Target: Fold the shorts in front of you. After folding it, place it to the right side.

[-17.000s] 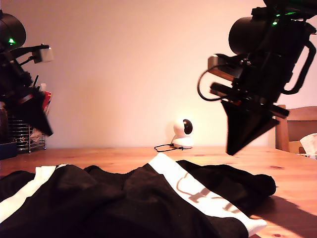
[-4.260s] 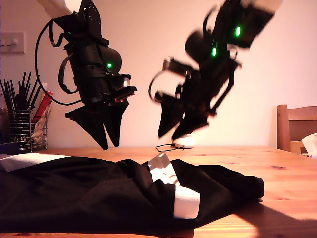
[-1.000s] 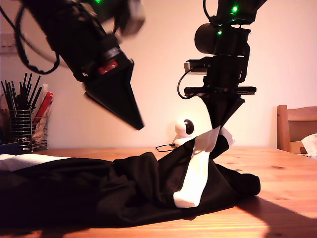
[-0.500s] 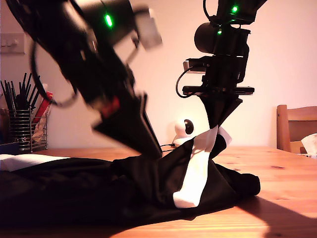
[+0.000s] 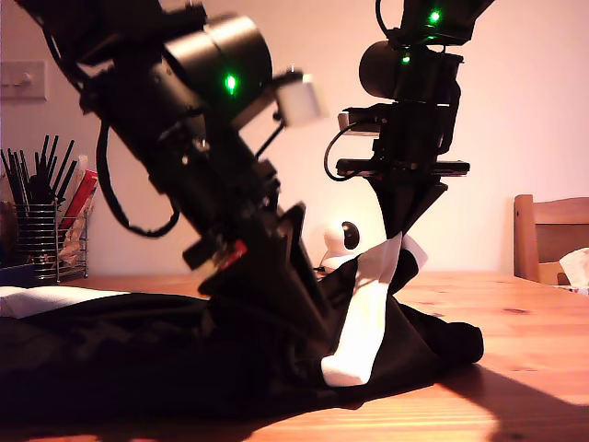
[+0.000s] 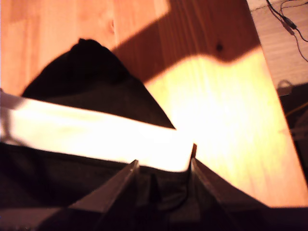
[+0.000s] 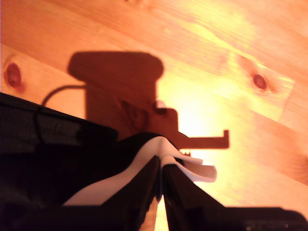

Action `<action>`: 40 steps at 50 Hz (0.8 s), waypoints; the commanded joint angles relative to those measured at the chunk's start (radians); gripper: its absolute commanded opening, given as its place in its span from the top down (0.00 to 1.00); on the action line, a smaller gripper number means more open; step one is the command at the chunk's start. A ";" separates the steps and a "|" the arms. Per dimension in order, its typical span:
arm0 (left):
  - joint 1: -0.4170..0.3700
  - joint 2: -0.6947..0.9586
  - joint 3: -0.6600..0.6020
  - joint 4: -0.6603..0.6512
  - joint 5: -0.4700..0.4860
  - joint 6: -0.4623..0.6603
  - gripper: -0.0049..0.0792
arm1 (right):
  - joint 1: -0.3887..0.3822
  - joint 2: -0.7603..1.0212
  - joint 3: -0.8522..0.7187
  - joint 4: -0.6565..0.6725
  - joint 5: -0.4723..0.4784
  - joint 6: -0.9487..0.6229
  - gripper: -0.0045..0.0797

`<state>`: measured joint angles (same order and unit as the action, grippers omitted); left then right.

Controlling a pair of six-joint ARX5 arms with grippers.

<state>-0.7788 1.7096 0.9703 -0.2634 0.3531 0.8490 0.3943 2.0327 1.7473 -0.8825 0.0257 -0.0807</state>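
Our second gripper stands right of centre in the exterior view, clenched on the white hem band of the shorts and holding that corner lifted off the table. In the second wrist view the two fingers meet with the white fabric pinched between them, above bare wood that carries the gripper's shadow.

Our first gripper reaches down from the upper left of the exterior view and presses into the black cloth at lower centre, just beside the lifted band. In the first wrist view its fingers stand apart, released, with black fabric lying between them and the bright white band just past the tips; they grasp nothing that we can see.

The shorts lie spread across the lower left and centre of the exterior view, a second white band showing at the left edge. A small white camera sits behind them at centre, a wire holder of dark utensils stands at the left edge, and a wooden chair shows at the right edge.
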 commanded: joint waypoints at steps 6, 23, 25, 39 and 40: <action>-0.006 0.053 -0.015 0.019 0.013 0.016 0.57 | 0.005 -0.015 0.009 0.009 -0.001 -0.006 0.96; -0.014 0.097 -0.015 0.059 0.005 0.016 0.57 | 0.005 -0.015 0.009 0.008 -0.001 -0.006 0.96; -0.014 0.098 -0.014 0.060 0.005 0.016 0.57 | 0.005 -0.015 0.009 0.008 -0.001 -0.006 0.96; -0.016 0.115 -0.015 0.070 0.005 0.015 0.58 | 0.005 -0.015 0.009 0.007 -0.001 -0.006 0.96; -0.016 0.118 -0.015 0.070 0.005 0.015 0.58 | 0.005 -0.015 0.009 0.008 -0.001 -0.006 0.96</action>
<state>-0.7895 1.7912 0.9703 -0.2020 0.3546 0.8570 0.3943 2.0327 1.7473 -0.8799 0.0257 -0.0807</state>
